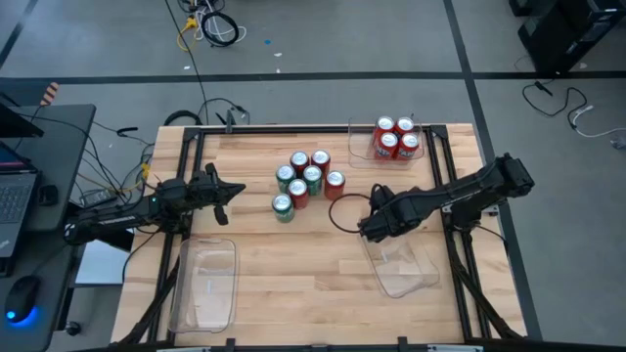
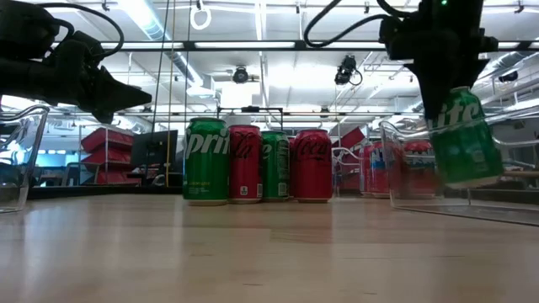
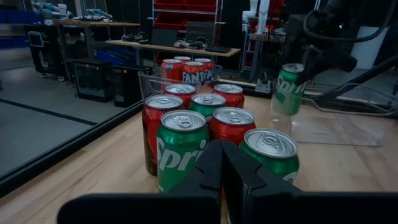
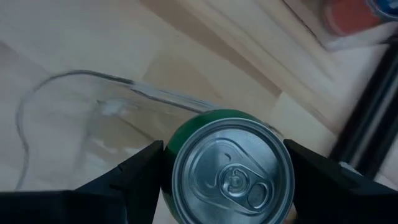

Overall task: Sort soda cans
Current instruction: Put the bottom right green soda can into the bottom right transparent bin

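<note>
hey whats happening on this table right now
The right gripper is shut on a green Sprite can, holding it off the table over the rim of a clear plastic bin. A cluster of red and green cans waits mid-table, three green and four red. Four red cans already stand in another clear bin at the far edge. The left gripper hangs beside the cluster with its fingers shut on nothing; a third clear bin holds no cans.

- A light wooden desk (image 1: 313, 284) is seen.
- Seven cans (image 1: 305, 180), red and green, are clustered upright at its middle.
- Three clear bins (image 1: 205, 284) are set on it; red cans (image 1: 396, 137) are held in one.
</note>
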You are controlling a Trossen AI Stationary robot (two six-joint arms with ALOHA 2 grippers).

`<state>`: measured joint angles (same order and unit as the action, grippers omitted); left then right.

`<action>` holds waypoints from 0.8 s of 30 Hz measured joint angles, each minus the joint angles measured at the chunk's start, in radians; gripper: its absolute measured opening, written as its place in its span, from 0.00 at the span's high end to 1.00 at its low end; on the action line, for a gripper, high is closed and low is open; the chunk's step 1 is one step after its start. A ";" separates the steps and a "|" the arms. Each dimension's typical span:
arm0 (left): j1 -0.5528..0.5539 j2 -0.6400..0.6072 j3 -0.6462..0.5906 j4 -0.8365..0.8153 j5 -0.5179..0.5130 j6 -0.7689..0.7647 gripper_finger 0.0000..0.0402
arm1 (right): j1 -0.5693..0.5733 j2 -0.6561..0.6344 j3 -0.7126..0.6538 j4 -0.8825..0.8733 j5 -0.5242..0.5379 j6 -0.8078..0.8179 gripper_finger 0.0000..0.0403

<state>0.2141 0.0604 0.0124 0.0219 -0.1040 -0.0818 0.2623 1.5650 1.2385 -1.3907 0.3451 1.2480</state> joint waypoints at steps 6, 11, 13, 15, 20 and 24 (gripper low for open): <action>0.000 0.000 0.000 0.000 0.000 0.000 0.98 | 0.005 0.000 -0.071 0.090 0.022 0.010 0.31; 0.000 0.000 0.000 0.000 0.000 0.000 0.98 | 0.014 -0.003 -0.114 0.092 0.069 0.043 0.31; 0.000 0.000 0.000 0.001 0.000 0.000 0.98 | 0.014 -0.003 -0.119 0.091 0.075 0.043 0.31; 0.000 0.000 0.000 0.001 0.000 0.000 0.98 | 0.014 -0.003 -0.119 0.089 0.075 0.037 0.31; 0.000 0.000 0.000 0.001 0.000 -0.001 0.98 | 0.013 -0.002 -0.121 0.073 0.071 0.010 0.25; 0.000 0.000 0.000 0.001 0.000 -0.001 0.98 | 0.013 0.001 -0.119 0.031 0.051 0.005 0.19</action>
<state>0.2141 0.0603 0.0123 0.0233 -0.1040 -0.0827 0.2756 1.5657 1.1191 -1.3597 0.3958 1.2535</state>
